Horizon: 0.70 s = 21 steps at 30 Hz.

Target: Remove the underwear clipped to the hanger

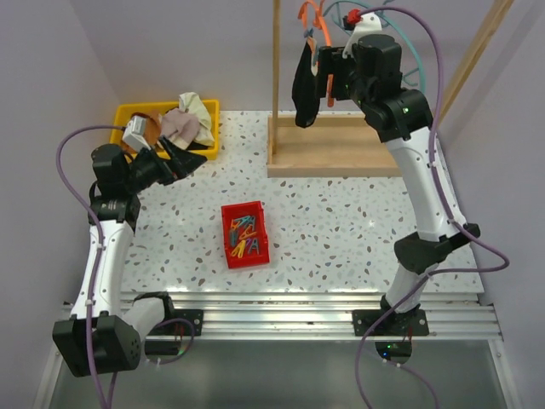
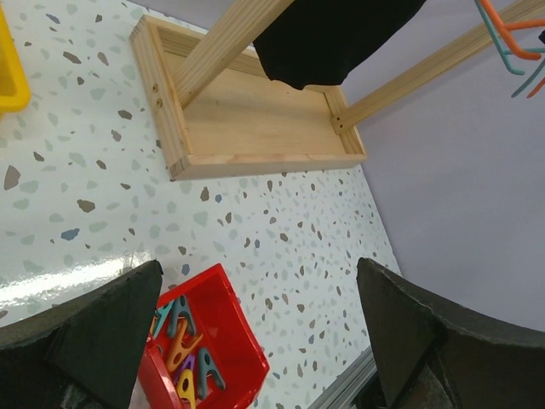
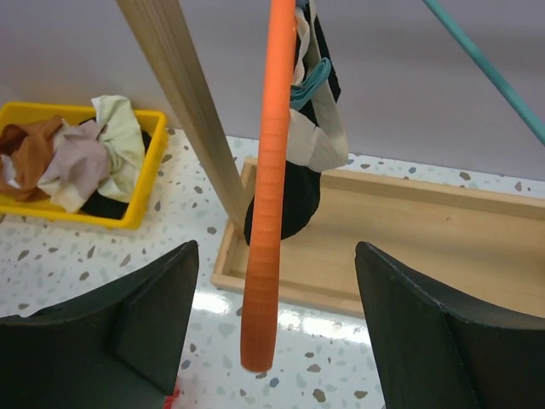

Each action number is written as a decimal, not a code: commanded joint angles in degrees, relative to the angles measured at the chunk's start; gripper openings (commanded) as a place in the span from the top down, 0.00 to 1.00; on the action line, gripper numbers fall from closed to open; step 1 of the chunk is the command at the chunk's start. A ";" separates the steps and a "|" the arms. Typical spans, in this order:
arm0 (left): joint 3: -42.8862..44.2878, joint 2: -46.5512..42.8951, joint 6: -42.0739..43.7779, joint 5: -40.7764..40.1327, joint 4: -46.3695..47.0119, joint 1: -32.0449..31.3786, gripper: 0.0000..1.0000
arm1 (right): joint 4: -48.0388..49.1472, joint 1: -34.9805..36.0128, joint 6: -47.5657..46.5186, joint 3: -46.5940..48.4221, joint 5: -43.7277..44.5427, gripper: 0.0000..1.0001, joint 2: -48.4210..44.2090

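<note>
The table (image 1: 341, 230) carries a wooden stand (image 1: 332, 158) at its far side. Its posts lift the hangers high, so a garment hangs free and an arm can come to it from the side.

The yellow bin (image 3: 145, 183) at the far left is, I think, the place for removed garments. The brown underwear (image 3: 30, 145) lies in it beside other cloth, so this one looks finished. The red bin (image 1: 228, 230) in the middle holds loose clips (image 1: 244, 234), probably those already taken off.

The black underwear (image 3: 285, 200), with its white parts, hangs over the base of the stand and is not yet removed. A teal clip (image 3: 311, 72) seems to pinch its upper edge. I cannot tell which hanger carries it.

The right end effector (image 3: 271, 256) is raised to this garment. Its jaws stand wide apart, and the orange hanger (image 3: 271, 128) hangs down between them. I see no contact with either finger, and nothing is held. My judgement is that it prepares to steady the hanger or to reach the clip.

The left end effector (image 2: 260, 266) hovers above the table near the yellow bin, fully wide and without anything in it, probably waiting out of the way.
</note>
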 commanded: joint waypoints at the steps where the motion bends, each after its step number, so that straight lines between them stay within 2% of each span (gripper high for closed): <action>1: -0.27 -0.55 -0.22 1.80 3.12 -0.50 0.00 | 1.08 0.46 -2.05 6.14 5.05 0.26 2.76; 3: -0.10 -0.20 -0.13 2.15 3.13 -0.59 0.00 | -0.68 0.46 -1.97 8.96 4.26 0.33 5.30; 4: -0.01 0.15 -0.04 2.15 3.21 -0.59 0.00 | -1.29 0.46 -1.71 9.58 4.00 0.46 5.84; 7: 0.34 0.59 0.22 2.41 3.13 -0.59 0.00 | -2.70 0.46 -0.22 9.15 3.82 0.66 5.94; 8: 0.43 0.68 0.31 2.41 2.95 -0.50 0.00 | -2.79 0.37 0.05 7.49 3.73 0.69 5.50; 14: 0.43 1.21 0.40 2.50 3.04 -0.59 0.00 | -4.46 0.37 1.20 6.86 2.32 0.57 5.32; 17: 0.70 1.47 0.23 2.76 3.30 -0.59 0.00 | -4.55 0.37 0.93 8.08 2.67 0.58 6.37; 19: 0.96 1.64 0.23 2.76 3.21 -0.50 0.00 | -4.72 0.46 0.76 8.97 3.20 0.68 7.24; 20: 1.13 1.56 0.31 2.85 2.95 -0.50 0.00 | -4.81 0.37 0.84 9.84 4.16 0.89 7.60; 21: 1.05 1.56 0.31 2.85 2.95 -0.59 0.00 | -4.81 0.37 1.02 9.85 4.17 0.89 7.60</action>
